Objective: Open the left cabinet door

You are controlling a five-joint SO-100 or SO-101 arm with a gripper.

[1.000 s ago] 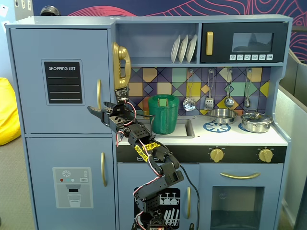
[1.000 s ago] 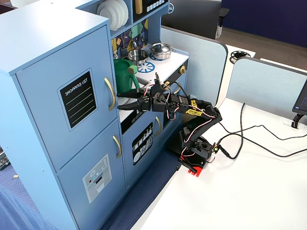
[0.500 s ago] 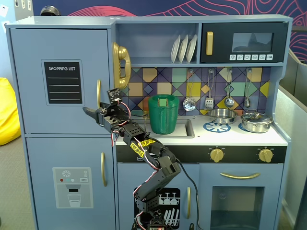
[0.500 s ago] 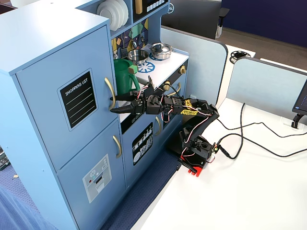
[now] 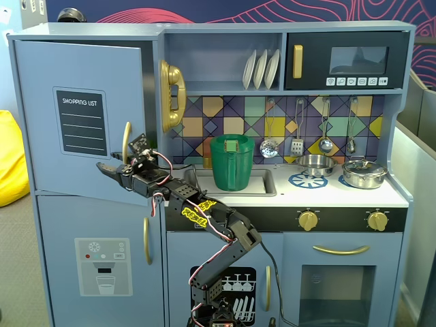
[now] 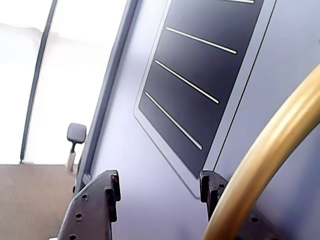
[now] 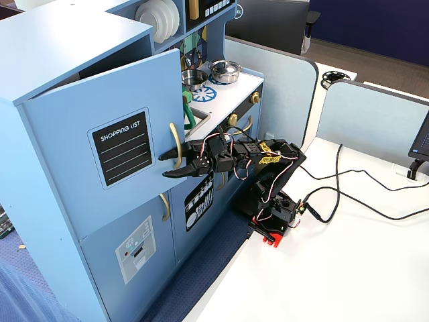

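In both fixed views the left cabinet door [image 5: 78, 116] [image 7: 110, 134] stands ajar, its handle side swung out from the cabinet front. Its handle [image 5: 126, 142] [image 7: 175, 144] [image 6: 265, 160] lies right of the chalkboard panel [image 5: 80, 121] [image 7: 123, 147] [image 6: 200, 75]. The gripper [image 5: 112, 167] [image 7: 169, 164] [image 6: 160, 192] reaches in at the handle's lower end. Below hangs the dispenser door [image 5: 102, 262] [image 7: 131, 251]. In a fixed view, the sink [image 5: 266, 182] with a pitcher [image 5: 231, 162] in it lies to the right.

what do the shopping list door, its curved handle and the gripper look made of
The shopping list door: probably painted wood or fibreboard, matte blue-grey with a thick flat edge. Its curved handle: likely plastic with a satin gold finish showing a soft sheen. The gripper: black plastic, probably printed, dull with visible screw holes.
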